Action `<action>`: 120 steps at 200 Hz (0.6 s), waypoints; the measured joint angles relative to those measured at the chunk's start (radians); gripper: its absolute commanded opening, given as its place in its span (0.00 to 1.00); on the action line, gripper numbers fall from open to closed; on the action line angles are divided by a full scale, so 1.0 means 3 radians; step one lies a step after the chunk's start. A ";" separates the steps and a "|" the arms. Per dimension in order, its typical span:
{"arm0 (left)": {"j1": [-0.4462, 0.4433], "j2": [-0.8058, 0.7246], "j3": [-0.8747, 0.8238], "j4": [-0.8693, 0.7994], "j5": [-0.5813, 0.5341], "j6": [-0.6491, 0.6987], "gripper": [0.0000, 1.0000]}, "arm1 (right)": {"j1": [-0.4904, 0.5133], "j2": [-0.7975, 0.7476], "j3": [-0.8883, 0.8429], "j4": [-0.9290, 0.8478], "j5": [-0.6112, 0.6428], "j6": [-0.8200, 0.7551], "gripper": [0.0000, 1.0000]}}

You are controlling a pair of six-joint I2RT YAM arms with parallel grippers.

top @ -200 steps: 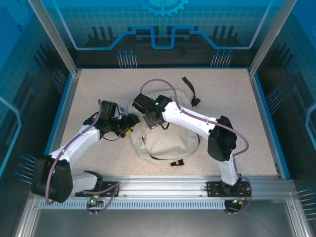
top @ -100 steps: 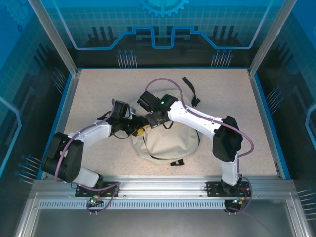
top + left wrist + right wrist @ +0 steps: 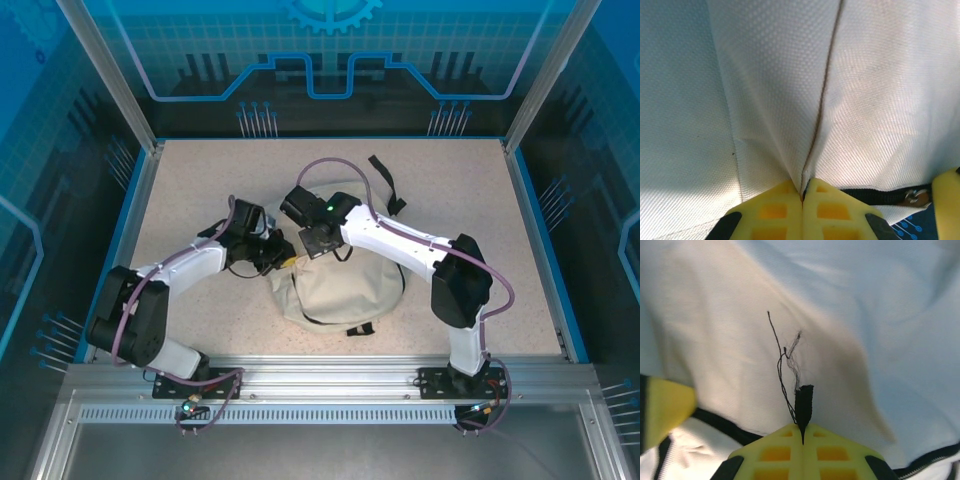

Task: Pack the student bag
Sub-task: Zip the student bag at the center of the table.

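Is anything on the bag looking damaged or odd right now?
Yes. The black tab pinched in the right claw is frayed: loose threads stick out of its end against the bag. Nothing else stands out.

Cream student bag (image 3: 340,290) on speckled beige table (image 3: 200,180)

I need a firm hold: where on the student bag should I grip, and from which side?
Probably the black tab on the student bag, near the middle, from the far side like the right gripper shut on it: it stands proud; cloth just folds.
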 measured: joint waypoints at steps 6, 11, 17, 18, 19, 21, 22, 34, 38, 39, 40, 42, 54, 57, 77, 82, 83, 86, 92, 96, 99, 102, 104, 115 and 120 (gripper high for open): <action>0.0000 -0.0028 0.0000 -0.0025 -0.0033 0.0015 0.00 | -0.0005 0.0000 0.0000 -0.0037 0.0066 0.0023 0.00; 0.0000 -0.0046 0.0000 -0.0039 -0.0055 0.0024 0.00 | -0.0009 0.0000 0.0000 -0.0065 0.0114 0.0042 0.00; 0.0003 -0.0070 0.0000 -0.0057 -0.0084 0.0031 0.00 | -0.0020 0.0000 0.0000 -0.0102 0.0177 0.0066 0.00; 0.0004 -0.0076 0.0000 -0.0061 -0.0092 0.0036 0.00 | -0.0025 0.0000 0.0000 -0.0111 0.0192 0.0074 0.00; 0.0005 -0.0079 0.0000 -0.0062 -0.0094 0.0038 0.00 | -0.0028 0.0000 0.0000 -0.0116 0.0198 0.0078 0.00; 0.0008 -0.0088 0.0000 -0.0066 -0.0103 0.0045 0.00 | -0.0036 0.0000 0.0000 -0.0128 0.0219 0.0085 0.00; 0.0008 -0.0090 0.0000 -0.0069 -0.0104 0.0046 0.00 | -0.0038 0.0000 0.0000 -0.0134 0.0226 0.0089 0.00; 0.0024 -0.0127 -0.0004 -0.0084 -0.0131 0.0080 0.00 | -0.0089 -0.0005 0.0000 -0.0196 0.0315 0.0140 0.00; 0.0029 -0.0135 -0.0005 -0.0085 -0.0141 0.0088 0.00 | -0.0112 -0.0009 0.0000 -0.0217 0.0346 0.0161 0.00; 0.0032 -0.0136 -0.0006 -0.0085 -0.0142 0.0089 0.00 | -0.0117 -0.0010 0.0000 -0.0220 0.0351 0.0165 0.00; 0.0033 -0.0137 -0.0006 -0.0085 -0.0142 0.0090 0.00 | -0.0122 -0.0011 0.0000 -0.0223 0.0355 0.0167 0.00; 0.0037 -0.0141 -0.0006 -0.0086 -0.0146 0.0094 0.00 | -0.0135 -0.0015 -0.0003 -0.0233 0.0365 0.0177 0.00; 0.0058 -0.0150 -0.0010 -0.0099 -0.0167 0.0106 0.00 | -0.0220 -0.0053 -0.0037 -0.0270 0.0425 0.0237 0.00; 0.0065 -0.0151 -0.0013 -0.0103 -0.0168 0.0108 0.00 | -0.0242 -0.0066 -0.0047 -0.0280 0.0432 0.0249 0.00; 0.0090 -0.0153 -0.0031 -0.0120 -0.0178 0.0114 0.00 | -0.0399 -0.0153 -0.0148 -0.0309 0.0463 0.0332 0.00; 0.0094 -0.0153 -0.0031 -0.0122 -0.0178 0.0114 0.00 | -0.0436 -0.0170 -0.0173 -0.0309 0.0462 0.0346 0.00; 0.0094 -0.0153 -0.0031 -0.0122 -0.0178 0.0114 0.00 | -0.0445 -0.0177 -0.0181 -0.0308 0.0460 0.0352 0.00; 0.0095 -0.0153 -0.0031 -0.0123 -0.0178 0.0114 0.00 | -0.0469 -0.0188 -0.0200 -0.0306 0.0459 0.0364 0.00; 0.0098 -0.0153 -0.0031 -0.0122 -0.0177 0.0117 0.00 | -0.0511 -0.0207 -0.0233 -0.0305 0.0450 0.0381 0.00; 0.0100 -0.0153 -0.0031 -0.0122 -0.0177 0.0123 0.00 | -0.0533 -0.0217 -0.0253 -0.0303 0.0437 0.0390 0.00; 0.0102 -0.0153 -0.0031 -0.0122 -0.0175 0.0127 0.00 | -0.0553 -0.0225 -0.0267 -0.0301 0.0430 0.0399 0.00; 0.0103 -0.0153 -0.0031 -0.0122 -0.0175 0.0134 0.00 | -0.0567 -0.0229 -0.0281 -0.0296 0.0423 0.0403 0.00; 0.0103 -0.0153 -0.0031 -0.0122 -0.0175 0.0139 0.00 | -0.0577 -0.0231 -0.0290 -0.0295 0.0423 0.0408 0.00; 0.0112 -0.0153 -0.0031 -0.0130 -0.0177 0.0153 0.00 | -0.0638 -0.0244 -0.0341 -0.0285 0.0420 0.0431 0.00; 0.0116 -0.0153 -0.0031 -0.0131 -0.0175 0.0164 0.00 | -0.0673 -0.0249 -0.0371 -0.0271 0.0408 0.0450 0.00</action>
